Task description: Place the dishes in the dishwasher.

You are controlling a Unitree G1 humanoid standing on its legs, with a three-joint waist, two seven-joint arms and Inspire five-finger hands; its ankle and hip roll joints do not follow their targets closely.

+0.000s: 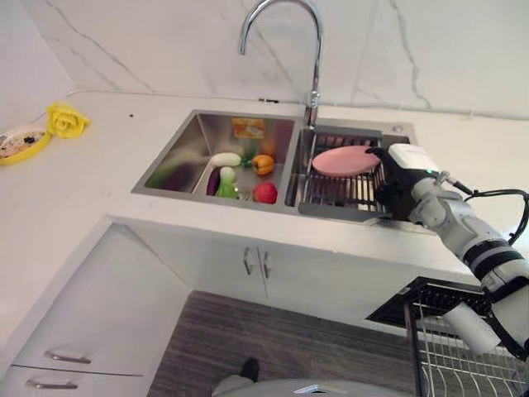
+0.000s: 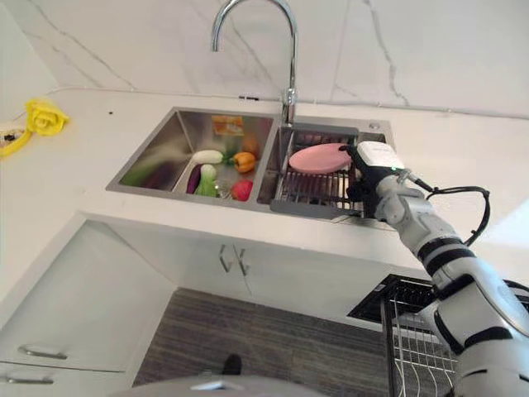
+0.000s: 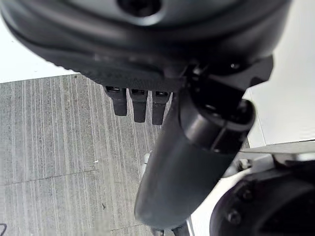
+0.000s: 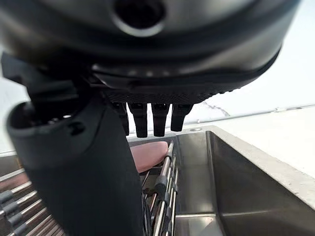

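A pink plate (image 1: pixel 345 160) lies on the wire rack (image 1: pixel 340 192) in the right basin of the sink. My right hand (image 1: pixel 395 188) hovers at the plate's right edge, over the rack, fingers (image 4: pixel 147 118) straight and thumb (image 4: pixel 74 167) spread. In the right wrist view the pink plate (image 4: pixel 147 153) shows just past the fingertips, nothing clasped. My left hand (image 3: pixel 142 101) hangs over the wooden floor, fingers relaxed and holding nothing. The dishwasher's wire basket (image 1: pixel 450 347) stands pulled out at the lower right.
The left basin (image 1: pixel 178 153) holds several toy vegetables, among them a red one (image 1: pixel 264 193) and an orange one (image 1: pixel 263 164). A tall faucet (image 1: pixel 312 74) rises behind the sink. A yellow flower (image 1: pixel 66 119) and a yellow dish (image 1: pixel 21 143) lie on the left counter.
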